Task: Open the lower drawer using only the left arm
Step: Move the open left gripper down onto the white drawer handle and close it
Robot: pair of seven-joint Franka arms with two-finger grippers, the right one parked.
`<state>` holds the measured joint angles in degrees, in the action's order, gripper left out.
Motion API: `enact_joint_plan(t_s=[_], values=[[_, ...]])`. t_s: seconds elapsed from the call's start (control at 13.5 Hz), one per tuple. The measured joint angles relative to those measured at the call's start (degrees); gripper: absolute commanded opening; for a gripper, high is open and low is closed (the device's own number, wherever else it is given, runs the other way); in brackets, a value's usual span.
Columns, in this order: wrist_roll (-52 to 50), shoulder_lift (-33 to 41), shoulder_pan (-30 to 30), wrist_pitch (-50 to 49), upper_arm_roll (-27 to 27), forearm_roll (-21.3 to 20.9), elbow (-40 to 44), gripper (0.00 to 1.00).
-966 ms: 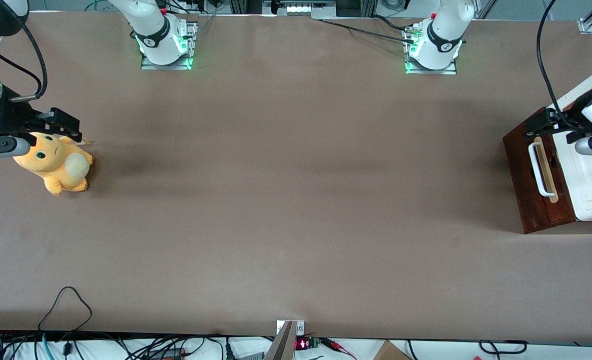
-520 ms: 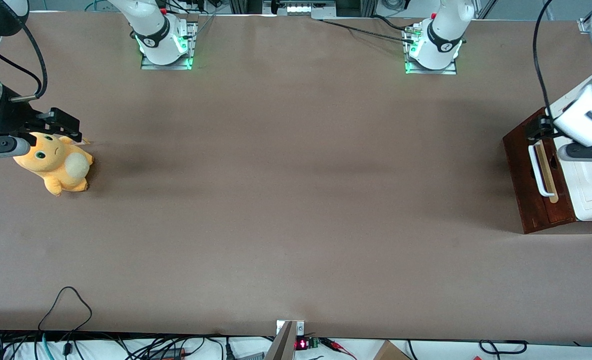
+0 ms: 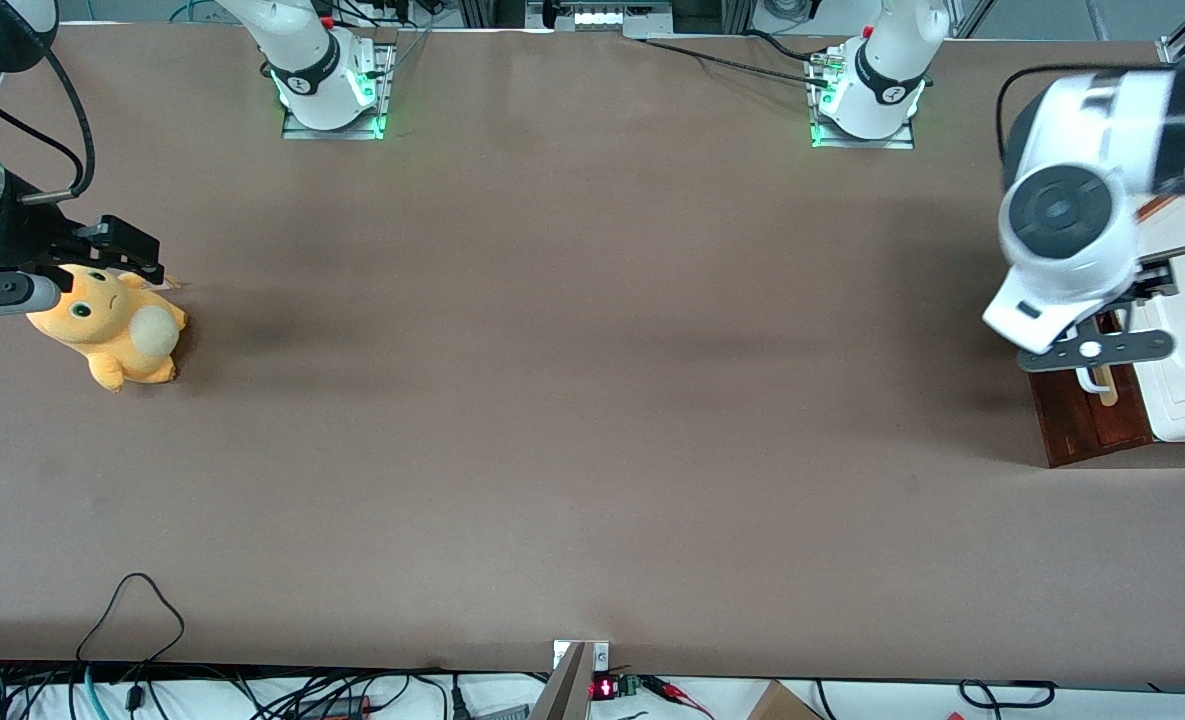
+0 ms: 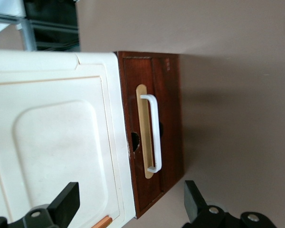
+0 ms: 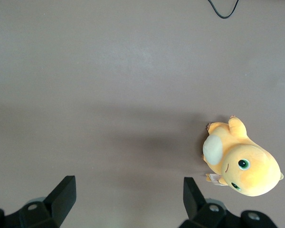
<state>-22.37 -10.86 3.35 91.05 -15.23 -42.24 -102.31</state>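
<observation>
Lower drawer [image 4: 154,133] beneath parted claw [image 4: 130,204]

An orange plush toy [image 3: 110,335] (cream belly, green eyes) lies on the brown table [image 3: 572,400] toward the parked arm's end. A white moulded cabinet top [image 4: 52,142] sits toward the working arm's end. A black cable loop [image 3: 132,610] rests near the table's front edge.

A wide brown table [image 3: 572,400] fills the scene under even light. Black cables [image 3: 132,640] trail along its near edge; metal framing [image 3: 592,15] lines its far edge.
</observation>
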Motion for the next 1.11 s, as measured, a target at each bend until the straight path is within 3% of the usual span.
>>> enact_joint_plan(t_s=[0.45,0.74,1.11], values=[[-22.80,-6.34,-0.69,-0.13,-1.66,-15.50,-13.00,0.97],[-29.73,-10.19,-1.02,-2.82,-1.71,-25.14,-18.00,0.97],[-37.83,-15.27,-1.46,-9.43,-1.77,-33.43,-21.81,0.94]])
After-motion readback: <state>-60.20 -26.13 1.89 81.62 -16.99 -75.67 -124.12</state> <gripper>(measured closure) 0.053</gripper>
